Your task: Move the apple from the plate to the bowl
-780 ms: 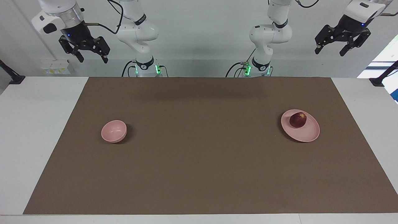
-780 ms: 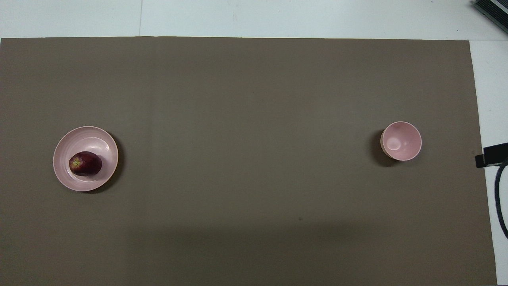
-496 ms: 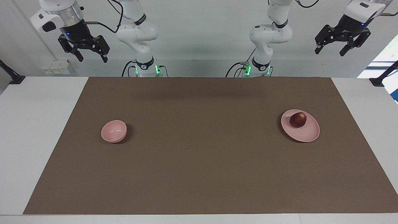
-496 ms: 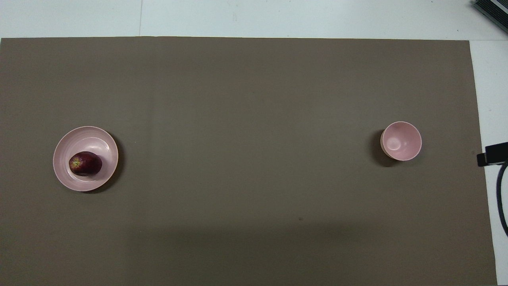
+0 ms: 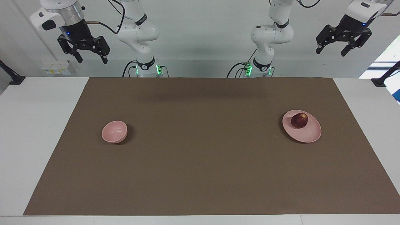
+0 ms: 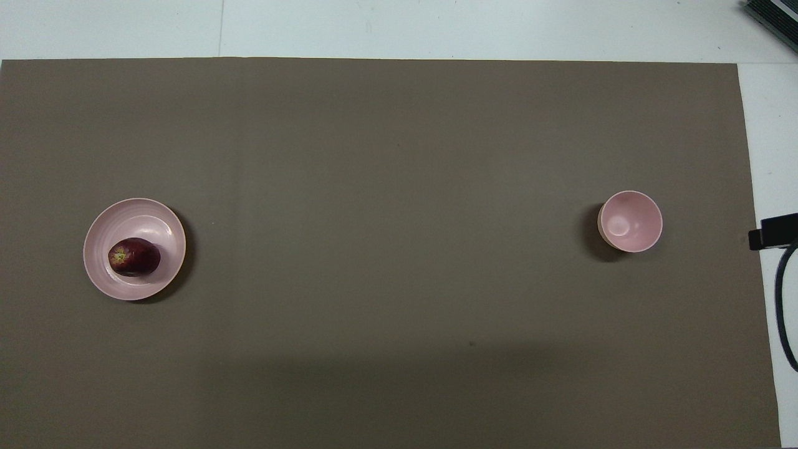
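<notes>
Both claws are hanging high above the robots' edge of the surface (image 5: 40, 131), each with its fingers spread and gripping nothing. Left claw (image 5: 333, 51) is hovering at the left arm's end, up at about one o'clock from the plate (image 5: 307, 136) in the facing view; right claw (image 5: 91, 59) is hovering at the right arm's end, at about eleven o'clock from the bowl (image 5: 114, 132) in that view. Neither is touching anything.

Dark red and showing a yellowish patch, the apple (image 5: 299, 120) is lying on the pale pink plate, sitting off-centre toward the rim nearer the robots; in the overhead view it is resting at about seven o'clock on the plate's face. The plate is sitting on a brown mat (image 5: 200, 162) toward the left arm's end. The small pink bowl is standing upright on the same mat toward the right arm's end, well apart from the plate, about as far from the robots as the plate is.

Only bare mat is lying between plate and bowl. A black cable (image 6: 784, 299) with a dark block, part of the right arm, is hanging in the air, seen just off the mat's edge beside the bowl in the overhead view.
</notes>
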Controlling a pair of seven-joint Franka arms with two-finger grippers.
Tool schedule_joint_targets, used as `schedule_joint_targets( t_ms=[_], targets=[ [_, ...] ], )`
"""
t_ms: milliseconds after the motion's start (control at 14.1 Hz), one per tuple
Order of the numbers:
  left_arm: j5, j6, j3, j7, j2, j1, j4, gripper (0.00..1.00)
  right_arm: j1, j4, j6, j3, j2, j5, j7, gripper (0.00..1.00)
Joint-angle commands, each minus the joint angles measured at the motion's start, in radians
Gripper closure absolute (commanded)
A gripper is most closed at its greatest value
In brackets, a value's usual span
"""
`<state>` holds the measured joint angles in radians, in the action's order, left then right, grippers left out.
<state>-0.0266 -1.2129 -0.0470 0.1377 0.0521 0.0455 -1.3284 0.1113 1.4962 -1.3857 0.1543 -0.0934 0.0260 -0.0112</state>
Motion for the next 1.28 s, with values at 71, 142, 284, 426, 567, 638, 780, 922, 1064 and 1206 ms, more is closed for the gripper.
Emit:
schedule_joint_targets(
  t_ms=[71, 142, 284, 426, 567, 638, 780, 922, 1064, 1206],
  targets=[
    [-0.012, 0.004, 0.001, -0.009, 0.028, 0.002, -0.034, 0.00, -0.010, 0.006, -0.030, -0.012, 0.000, 0.011, -0.004, 0.00],
    [-0.012, 0.001, 0.001, -0.009, 0.029, 0.002, -0.034, 0.00, -0.010, 0.012, -0.030, -0.012, -0.003, 0.009, -0.006, 0.00],
    [-0.007, -0.016, -0.001, -0.009, 0.028, 0.002, -0.034, 0.00, -0.010, 0.025, -0.033, -0.012, -0.012, 0.009, -0.003, 0.00],
    [-0.004, -0.056, -0.002, -0.009, 0.029, 0.001, -0.044, 0.00, -0.010, 0.024, -0.035, -0.012, -0.012, 0.009, -0.003, 0.00],
    [-0.003, -0.077, -0.002, -0.009, 0.041, -0.001, -0.061, 0.00, -0.010, 0.025, -0.035, -0.012, -0.012, 0.008, -0.003, 0.00],
    [-0.003, -0.085, -0.002, -0.009, 0.042, -0.001, -0.066, 0.00, -0.010, 0.025, -0.035, -0.012, -0.012, 0.008, -0.003, 0.00],
    [0.013, -0.097, -0.002, -0.009, 0.042, -0.004, -0.067, 0.00, -0.010, 0.025, -0.035, -0.012, -0.012, 0.008, -0.003, 0.00],
    [0.019, -0.100, -0.001, -0.009, 0.042, -0.004, -0.069, 0.00, -0.010, 0.024, -0.035, -0.012, -0.012, 0.008, -0.003, 0.00],
    [0.019, -0.108, -0.001, -0.009, 0.048, -0.006, -0.080, 0.00, -0.010, 0.025, -0.035, -0.012, -0.012, 0.006, -0.001, 0.00],
    [0.019, -0.140, -0.001, -0.009, 0.069, -0.007, -0.121, 0.00, -0.010, 0.025, -0.035, -0.012, -0.012, 0.008, -0.001, 0.00]
  ],
)
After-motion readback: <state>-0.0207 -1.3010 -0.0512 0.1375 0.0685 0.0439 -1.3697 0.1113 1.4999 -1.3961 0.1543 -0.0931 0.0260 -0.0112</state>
